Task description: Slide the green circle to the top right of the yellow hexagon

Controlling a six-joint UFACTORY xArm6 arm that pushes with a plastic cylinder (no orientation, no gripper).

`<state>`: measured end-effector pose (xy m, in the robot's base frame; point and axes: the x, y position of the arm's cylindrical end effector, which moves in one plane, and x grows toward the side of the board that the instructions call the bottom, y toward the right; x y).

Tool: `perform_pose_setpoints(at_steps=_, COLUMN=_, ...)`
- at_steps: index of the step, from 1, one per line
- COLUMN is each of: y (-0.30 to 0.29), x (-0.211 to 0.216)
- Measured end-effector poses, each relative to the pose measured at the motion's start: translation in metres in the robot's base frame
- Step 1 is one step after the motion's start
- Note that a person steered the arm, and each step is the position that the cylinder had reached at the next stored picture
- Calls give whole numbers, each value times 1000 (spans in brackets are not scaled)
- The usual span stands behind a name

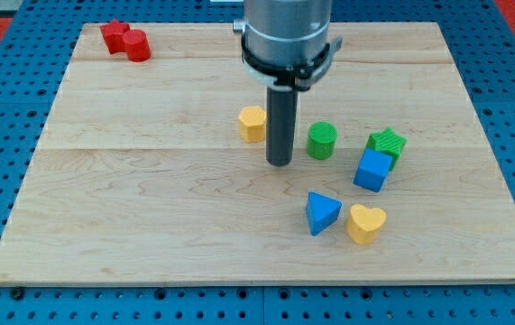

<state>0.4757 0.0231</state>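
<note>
The green circle [322,141] stands on the wooden board [149,199] right of centre. The yellow hexagon [252,123] sits to its left, slightly higher in the view. My tip [280,162] is down on the board between the two, just below the line joining them, closer to the hexagon's lower right and a short gap left of the green circle. The rod hides a little of the board behind it.
A green star [387,144] and a blue cube [373,170] lie right of the circle. A blue triangle [322,213] and a yellow heart [366,223] lie below. Two red blocks [125,40] sit at the top left corner.
</note>
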Motion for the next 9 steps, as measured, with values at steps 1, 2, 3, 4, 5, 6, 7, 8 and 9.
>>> perform_pose_setpoints(at_steps=1, y=28, x=13)
perform_pose_setpoints(at_steps=2, y=66, x=13)
perform_pose_setpoints(at_steps=3, y=79, x=6)
perform_pose_setpoints(at_steps=4, y=79, x=-13)
perform_pose_setpoints(at_steps=5, y=77, x=-36)
perform_pose_setpoints(at_steps=6, y=60, x=-49)
perform_pose_setpoints(at_steps=7, y=35, x=-59)
perform_pose_setpoints(at_steps=8, y=14, x=-73)
perform_pose_setpoints(at_steps=9, y=30, x=-78)
